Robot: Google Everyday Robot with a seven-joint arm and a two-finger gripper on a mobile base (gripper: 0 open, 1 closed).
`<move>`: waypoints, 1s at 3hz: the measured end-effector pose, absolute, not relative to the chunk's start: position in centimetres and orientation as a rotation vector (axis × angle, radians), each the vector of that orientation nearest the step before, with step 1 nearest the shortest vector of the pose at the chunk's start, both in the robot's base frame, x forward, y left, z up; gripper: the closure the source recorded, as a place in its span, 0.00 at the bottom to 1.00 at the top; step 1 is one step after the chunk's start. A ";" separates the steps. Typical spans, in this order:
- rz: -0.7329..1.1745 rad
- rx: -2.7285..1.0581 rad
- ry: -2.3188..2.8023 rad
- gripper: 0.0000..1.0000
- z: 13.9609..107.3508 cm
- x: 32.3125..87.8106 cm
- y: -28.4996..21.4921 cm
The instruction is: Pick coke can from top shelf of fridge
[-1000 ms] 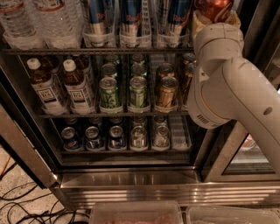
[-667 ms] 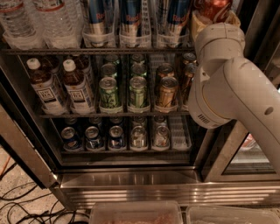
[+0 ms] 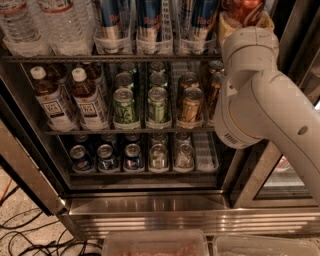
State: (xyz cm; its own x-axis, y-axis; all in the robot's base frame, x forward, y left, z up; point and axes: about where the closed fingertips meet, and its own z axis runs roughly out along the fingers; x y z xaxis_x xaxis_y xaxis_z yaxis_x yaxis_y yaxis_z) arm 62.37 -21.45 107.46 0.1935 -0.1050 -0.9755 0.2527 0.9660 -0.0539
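Observation:
The red coke can (image 3: 243, 8) stands at the right end of the top shelf (image 3: 100, 58) of the fridge (image 3: 150, 206), cut off by the top edge of the view. My gripper (image 3: 245, 19) reaches up from the white wrist (image 3: 250, 47), and its tan fingers (image 3: 225, 25) sit tight against both sides of the can. The white arm (image 3: 270, 115) covers the right side of the racks and the can's lower part.
Blue-and-silver cans (image 3: 150, 15) and water bottles (image 3: 60, 22) fill the top shelf to the left. Tea bottles (image 3: 90, 102), green cans (image 3: 124, 105) and a gold can (image 3: 191, 105) stand below. Clear bins (image 3: 155, 244) and floor cables (image 3: 20, 235) lie in front.

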 end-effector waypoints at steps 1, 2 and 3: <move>-0.249 0.118 1.305 1.00 108.4 61.8 -21.0; -0.242 0.115 1.253 1.00 109.7 61.1 -20.6; -0.232 0.110 1.231 1.00 110.4 60.4 -20.3</move>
